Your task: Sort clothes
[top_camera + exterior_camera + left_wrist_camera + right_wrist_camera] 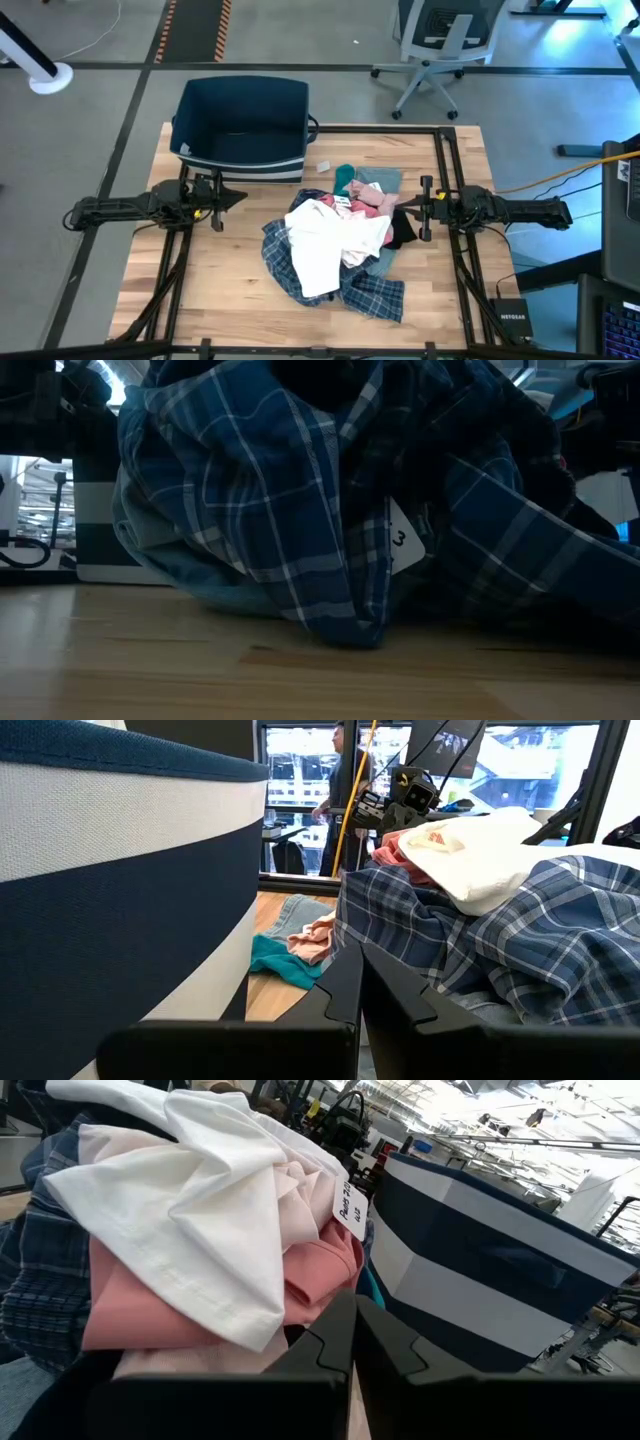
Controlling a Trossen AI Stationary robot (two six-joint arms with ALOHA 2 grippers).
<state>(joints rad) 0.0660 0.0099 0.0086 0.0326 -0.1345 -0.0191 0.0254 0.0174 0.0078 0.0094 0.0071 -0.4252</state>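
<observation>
The counter (200,290) carries a bin (241,128) at its far edge. Before it, the clothes (335,245) lie heaped at centre, the plaid shirt (370,295) trailing toward the near edge. The pile sits between the left gripper (238,198) and right gripper (407,208), both pinched together, empty, pointing inward.

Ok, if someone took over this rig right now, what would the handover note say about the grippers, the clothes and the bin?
Left gripper: shut, empty, beside the dark blue bin.
Right gripper: shut, empty, at the pile's right edge.
Clothes: one heap mid-table; white shirt on top of the plaid shirt, pink pieces and teal piece toward the bin.
Done: nothing; the bin looks empty.
Left: all sorting.
</observation>
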